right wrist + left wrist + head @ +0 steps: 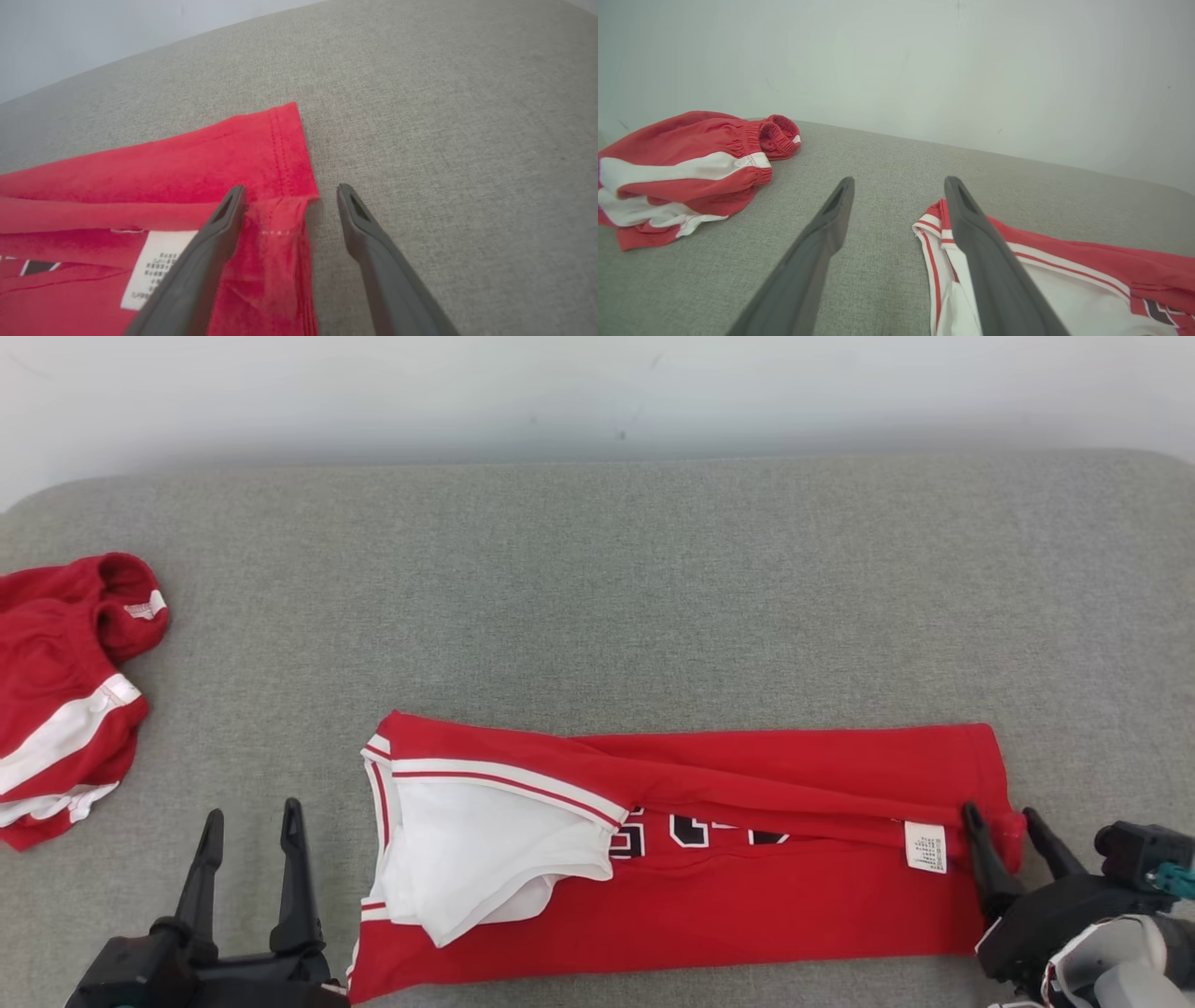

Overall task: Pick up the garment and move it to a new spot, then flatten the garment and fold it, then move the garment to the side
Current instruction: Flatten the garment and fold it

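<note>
At the near edge of the grey woven cushion [653,569], both pincers are seen spread wide and empty: the left gripper [254,810] beside the collar end, the right gripper [1001,812] straddling the hem corner. The red-and-white folded cotton jersey [747,896] is laid flat just beyond (light, limp, likely to sag). Its doubled corners are judged best pinched. Farther back, at the cushion's left edge, crumpled red shorts [56,691] are noted.

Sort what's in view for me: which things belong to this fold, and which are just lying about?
In the job:
red jersey, folded lengthwise mid-surface
left hand, open beside its striped-trim end
right hand, open, straddling its hem corner

Lying about:
red-and-white shorts, bunched at the left, untouched
grey padded surface underneath
</note>
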Motion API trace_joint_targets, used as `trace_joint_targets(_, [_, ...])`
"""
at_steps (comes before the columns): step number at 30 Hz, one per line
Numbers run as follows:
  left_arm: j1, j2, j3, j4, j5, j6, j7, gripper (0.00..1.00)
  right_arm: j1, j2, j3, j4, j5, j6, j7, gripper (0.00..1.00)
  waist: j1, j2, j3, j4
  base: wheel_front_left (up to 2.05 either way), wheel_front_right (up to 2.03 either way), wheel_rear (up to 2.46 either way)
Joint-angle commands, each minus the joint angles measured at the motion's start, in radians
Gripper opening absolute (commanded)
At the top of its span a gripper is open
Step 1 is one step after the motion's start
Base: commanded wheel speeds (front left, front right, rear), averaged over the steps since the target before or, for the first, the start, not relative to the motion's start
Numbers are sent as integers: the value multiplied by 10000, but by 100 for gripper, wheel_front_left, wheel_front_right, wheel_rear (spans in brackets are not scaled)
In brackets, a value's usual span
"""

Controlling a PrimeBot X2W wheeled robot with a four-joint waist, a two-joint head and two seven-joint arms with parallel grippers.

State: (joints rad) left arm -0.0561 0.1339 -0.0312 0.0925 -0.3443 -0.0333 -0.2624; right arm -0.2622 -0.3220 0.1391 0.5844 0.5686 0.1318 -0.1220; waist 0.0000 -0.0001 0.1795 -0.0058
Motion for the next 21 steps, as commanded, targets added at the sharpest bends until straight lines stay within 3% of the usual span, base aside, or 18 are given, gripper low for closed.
trace_joint_targets(1, [118,-155,197,83,204,-119,-34,100,-93,48,78,278,-85,-25,136,100,0,1,-20,49,0,0,0])
trace_joint_targets(7, [89,-454,527,331,624,-452,-34,100,-239,275,557,1013,-39,-23,530,100,0,1,-61,171,0,0,0])
trace_joint_targets(8, [78,-489,567,357,689,-492,-34,100,-229,312,664,1052,40,-21,614,71,0,1,-72,190,0,0,0])
trace_joint_targets(9, [74,-511,623,395,749,-540,-34,100,-233,334,756,1059,110,-6,637,17,0,1,-82,204,0,0,0])
trace_joint_targets(10, [56,-538,688,407,807,-554,-34,100,-237,332,832,1057,175,-2,640,0,0,1,-89,213,0,0,0])
trace_joint_targets(15, [89,-635,904,465,946,-663,-34,100,-326,152,955,1103,381,-12,570,0,0,1,-173,183,0,0,0])
trace_joint_targets(21, [142,-729,1142,488,1168,-788,-34,100,-820,-681,334,1393,438,-28,-36,0,0,1,-340,81,0,0,0])
